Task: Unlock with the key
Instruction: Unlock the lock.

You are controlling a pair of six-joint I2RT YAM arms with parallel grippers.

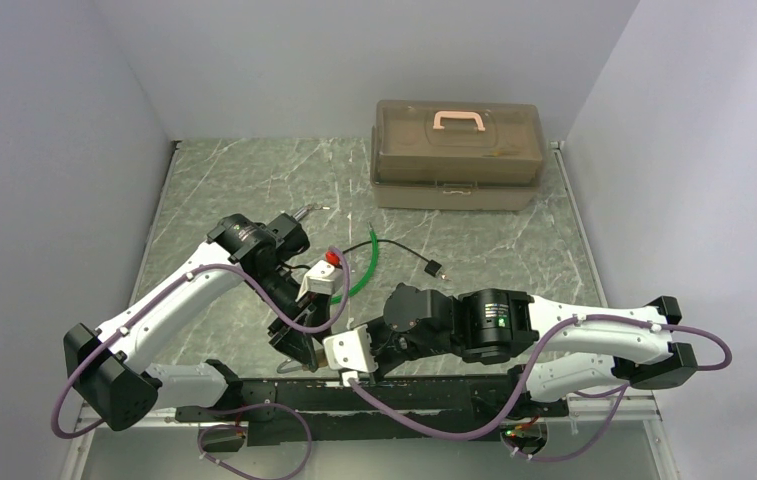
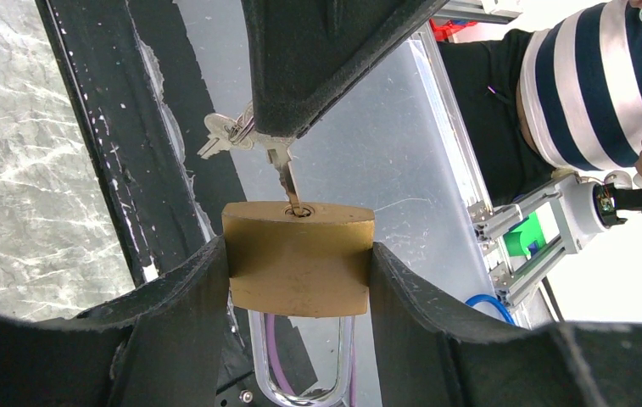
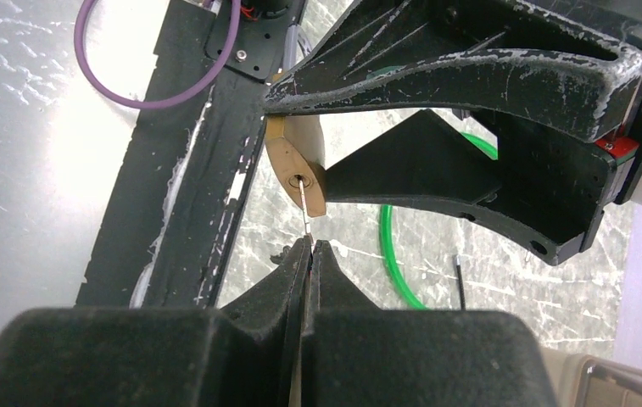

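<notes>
My left gripper [image 2: 300, 254] is closed on the sides of the brass padlock [image 2: 298, 267], whose silver shackle [image 2: 259, 373] points back toward the wrist. The keyhole faces away from it. The thin silver key [image 2: 290, 188] has its tip in the keyhole, and its head is pinched in my right gripper [image 3: 310, 246], which is shut on it. Other keys of the bunch [image 2: 220, 136] hang beside the right fingers [image 2: 326, 59]. In the right wrist view the padlock [image 3: 296, 170] sits just beyond my fingertips, with the key [image 3: 304, 206] bridging the gap. In the top view both grippers [image 1: 299, 345] [image 1: 339, 352] meet at the near edge.
A brown toolbox [image 1: 457, 155] stands at the back of the marble table. A green cable [image 1: 364, 265] and a black cable [image 1: 424, 262] lie mid-table. A black bar [image 1: 404, 395] runs along the near edge under the grippers. A person in a striped shirt [image 2: 588, 76] is at the near side of the table.
</notes>
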